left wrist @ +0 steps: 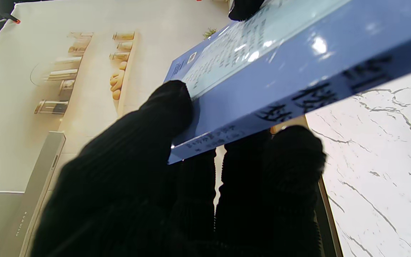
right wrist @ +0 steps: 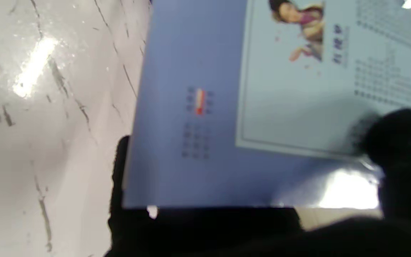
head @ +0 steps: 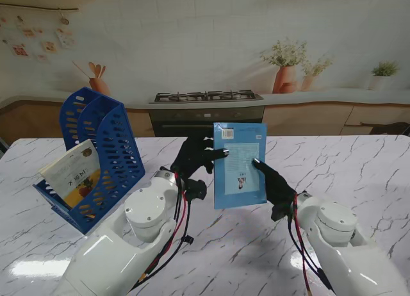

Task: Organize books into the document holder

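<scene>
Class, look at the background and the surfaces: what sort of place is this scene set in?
Probably a mock kitchen: a gas hob over an oven, wooden cabinets, and potted plants, apparently a printed backdrop, behind a marble-patterned table.

Bright even light, glare on the marble table (head: 25, 268); right-wrist view blurred.

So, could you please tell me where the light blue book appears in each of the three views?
Stand view: the light blue book is at centre, held upright between the left robot hand and the right robot hand.
Left wrist view: its spine and back cover run across the upper right.
Right wrist view: its back cover fills most of the frame.
Shared landmark: the marble table.
</scene>
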Controlling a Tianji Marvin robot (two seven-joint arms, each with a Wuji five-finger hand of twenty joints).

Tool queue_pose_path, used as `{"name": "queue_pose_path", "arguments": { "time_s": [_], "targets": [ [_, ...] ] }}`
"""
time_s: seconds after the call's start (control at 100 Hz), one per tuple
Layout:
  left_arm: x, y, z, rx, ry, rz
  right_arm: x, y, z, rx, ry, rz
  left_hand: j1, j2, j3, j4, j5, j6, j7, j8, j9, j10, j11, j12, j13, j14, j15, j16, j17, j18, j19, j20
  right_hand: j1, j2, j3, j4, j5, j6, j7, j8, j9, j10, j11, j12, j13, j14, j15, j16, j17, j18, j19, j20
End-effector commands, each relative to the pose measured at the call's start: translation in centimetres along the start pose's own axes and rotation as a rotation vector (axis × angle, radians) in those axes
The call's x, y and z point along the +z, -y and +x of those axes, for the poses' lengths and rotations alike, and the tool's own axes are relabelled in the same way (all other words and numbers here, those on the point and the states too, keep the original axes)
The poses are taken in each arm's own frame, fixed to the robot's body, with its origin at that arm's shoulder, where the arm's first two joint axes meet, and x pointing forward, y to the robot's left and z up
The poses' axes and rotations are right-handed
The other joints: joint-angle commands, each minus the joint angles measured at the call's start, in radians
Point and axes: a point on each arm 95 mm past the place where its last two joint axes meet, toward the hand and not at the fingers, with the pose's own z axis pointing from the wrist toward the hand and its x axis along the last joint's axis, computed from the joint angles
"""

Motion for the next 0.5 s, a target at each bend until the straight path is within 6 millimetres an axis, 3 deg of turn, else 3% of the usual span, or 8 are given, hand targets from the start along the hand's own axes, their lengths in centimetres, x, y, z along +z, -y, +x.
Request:
{"name": "queue_pose_path", "arguments": {
  "time_s": [0.0, 0.11, 0.15, 0.19, 0.27, 0.3, 0.39, 0.49],
  "targets": [
    [0.2, -0.2, -0.1, -0.016, -0.004, -0.009, 0.1, 0.7, 0.2, 0.008, -0.029, 0.003, 0.127, 0.059, 0.176, 0.056, 0.024, -0.189, 0.115, 0.053, 0.034, -0.027, -0.013, 0.014, 0.103, -0.037, 0.049, 0.019, 0.037, -0.116, 0.093, -0.012, 0.064, -0.043, -0.014, 0.011, 0.065, -0.098, 0.055, 0.055, 0.058, -0.055, 0.076, 0.052, 0.06, -0.079, 0.102, 0.06, 0.03, 0.142, 0.053, 0.065],
    [0.3, 0.2, -0.9, -0.029, 0.022, 0.0, 0.1, 0.6, 0.7, -0.019, -0.073, -0.012, 0.128, 0.06, 0.175, 0.056, 0.023, -0.188, 0.116, 0.054, 0.034, -0.027, -0.013, 0.015, 0.103, -0.037, 0.049, 0.02, 0.037, -0.116, 0.093, -0.013, 0.243, -0.068, -0.061, 0.018, 0.135, -0.179, 0.147, 0.128, 0.138, -0.107, 0.195, 0.117, 0.13, -0.132, 0.269, 0.114, 0.101, 0.125, 0.114, 0.13],
    [0.4, 0.3, -1.2, -0.03, 0.033, 0.001, 0.0, 0.6, 0.8, -0.028, -0.085, -0.019, 0.129, 0.06, 0.174, 0.056, 0.022, -0.189, 0.116, 0.055, 0.033, -0.028, -0.013, 0.015, 0.103, -0.037, 0.048, 0.02, 0.037, -0.116, 0.093, -0.013, 0.345, -0.116, -0.075, 0.002, 0.102, -0.225, 0.292, 0.047, 0.159, -0.12, 0.224, 0.137, 0.144, -0.143, 0.321, 0.115, 0.119, 0.118, 0.13, 0.146],
    [0.4, 0.4, -1.6, -0.031, 0.044, 0.0, 0.0, 0.7, 1.0, -0.039, -0.103, -0.024, 0.129, 0.061, 0.173, 0.055, 0.021, -0.188, 0.116, 0.055, 0.031, -0.026, -0.014, 0.015, 0.102, -0.037, 0.048, 0.02, 0.037, -0.116, 0.093, -0.013, 0.418, -0.163, 0.014, 0.0, 0.066, -0.277, 0.443, -0.051, 0.176, -0.13, 0.237, 0.164, 0.153, -0.154, 0.352, 0.118, 0.134, 0.111, 0.147, 0.156],
    [0.3, 0.6, -2.2, -0.038, 0.066, -0.005, 0.0, 0.9, 1.4, -0.032, -0.127, -0.04, 0.128, 0.063, 0.168, 0.053, 0.019, -0.187, 0.114, 0.055, 0.029, -0.024, -0.016, 0.014, 0.098, -0.034, 0.047, 0.02, 0.032, -0.114, 0.092, -0.014, 0.461, -0.201, 0.404, -0.046, 0.14, -0.35, 0.484, -0.027, 0.252, -0.136, 0.253, 0.227, 0.204, -0.161, 0.435, 0.134, 0.193, 0.094, 0.21, 0.179],
    [0.3, 0.6, -2.4, -0.04, 0.073, -0.007, 0.0, 1.0, 1.5, -0.025, -0.141, -0.049, 0.128, 0.065, 0.166, 0.053, 0.018, -0.186, 0.113, 0.054, 0.028, -0.023, -0.018, 0.013, 0.094, -0.031, 0.044, 0.02, 0.031, -0.112, 0.091, -0.014, 0.468, -0.193, 0.445, -0.046, 0.156, -0.359, 0.488, -0.017, 0.258, -0.132, 0.266, 0.235, 0.21, -0.16, 0.456, 0.14, 0.202, 0.088, 0.226, 0.185],
    [0.1, 0.8, -3.0, -0.049, 0.089, -0.018, -0.1, 1.1, 2.0, -0.048, -0.145, -0.056, 0.136, 0.079, 0.138, 0.045, 0.01, -0.175, 0.101, 0.04, 0.016, -0.003, -0.031, -0.004, 0.073, -0.014, 0.033, 0.015, 0.005, -0.081, 0.09, -0.009, 0.463, -0.098, 0.522, 0.012, 0.245, -0.37, 0.426, 0.204, 0.256, -0.11, 0.343, 0.299, 0.225, -0.153, 0.578, 0.168, 0.254, 0.072, 0.325, 0.227],
    [0.0, 0.9, -3.3, -0.047, 0.094, -0.031, -0.1, 0.7, 2.3, -0.178, -0.132, -0.061, 0.134, 0.1, 0.076, 0.042, -0.002, -0.143, 0.071, -0.028, 0.009, 0.032, -0.051, -0.087, 0.04, -0.003, 0.004, -0.033, -0.049, -0.027, 0.086, 0.027, 0.475, -0.034, 0.512, 0.06, 0.277, -0.382, 0.432, 0.399, 0.246, -0.149, 0.419, 0.404, 0.238, -0.188, 0.701, 0.203, 0.285, 0.056, 0.398, 0.254]
  ]
}}
